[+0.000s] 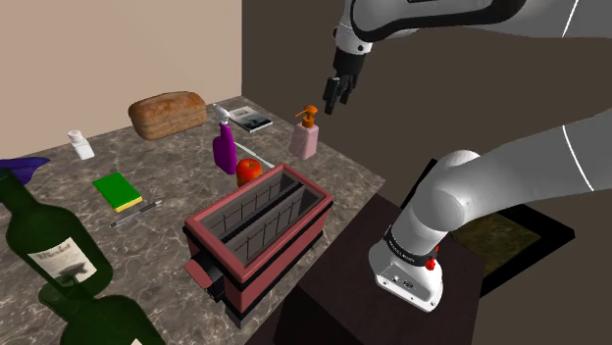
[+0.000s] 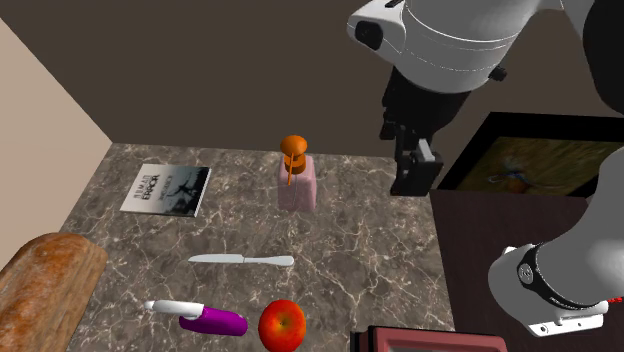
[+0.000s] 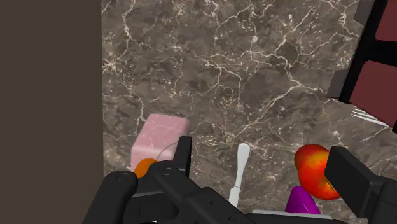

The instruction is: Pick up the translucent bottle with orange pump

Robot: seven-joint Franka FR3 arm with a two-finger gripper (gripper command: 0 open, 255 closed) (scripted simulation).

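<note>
The bottle (image 1: 305,137) is a pale pink translucent block with an orange pump (image 1: 308,115). It stands upright near the marble counter's far edge. In the second exterior view the bottle (image 2: 298,182) is at the counter's back, and my black gripper (image 2: 413,172) hangs in the air to its right. My gripper (image 1: 334,95) is above the bottle and to its right in the shoulder view, not touching it. Looking along the hand, the bottle (image 3: 160,137) lies just outside one finger (image 3: 183,153). My gripper (image 3: 267,168) is open, with nothing between its fingers.
A red toaster-like box (image 1: 260,230) sits near the stand. An apple (image 2: 282,325), a purple bottle (image 2: 212,321) and a white knife (image 2: 242,260) lie in front of the pump bottle. A book (image 2: 166,189), a bread loaf (image 1: 167,115), a green sponge (image 1: 118,191) and dark wine bottles (image 1: 54,245) stand farther off.
</note>
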